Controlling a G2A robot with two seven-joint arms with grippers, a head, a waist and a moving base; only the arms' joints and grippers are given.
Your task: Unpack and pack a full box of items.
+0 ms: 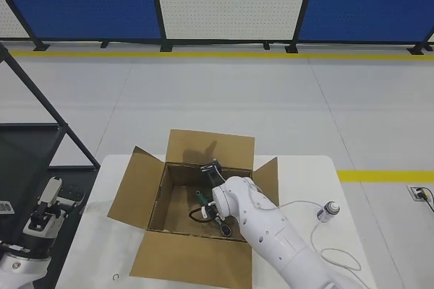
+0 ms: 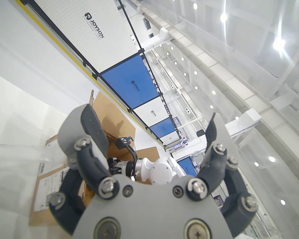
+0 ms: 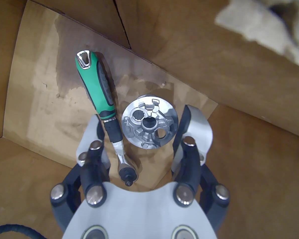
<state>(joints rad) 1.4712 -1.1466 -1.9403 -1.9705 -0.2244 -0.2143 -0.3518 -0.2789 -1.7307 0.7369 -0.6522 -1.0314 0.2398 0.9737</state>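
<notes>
An open cardboard box (image 1: 175,170) stands on the white table (image 1: 304,173), flaps spread. The right arm (image 1: 240,206) is down inside it. On the box floor (image 3: 39,105) lie a ratchet wrench with a green handle (image 3: 96,85) (image 1: 200,195) and a round silver metal part (image 3: 149,121). My right gripper (image 3: 142,123) is open just above them, the metal part between its fingers and the wrench shaft beside one finger (image 3: 96,131). My left gripper (image 2: 152,118) (image 1: 58,193) is open and holds nothing, left of the table, pointing up away from the box (image 2: 109,115).
A small white and grey cylinder (image 1: 330,211) stands on the table right of the box. A tiny ring (image 1: 116,277) lies near the front left corner. A dark frame (image 1: 29,94) stands at the left. A pale crumpled wad (image 3: 266,18) shows blurred above the box wall.
</notes>
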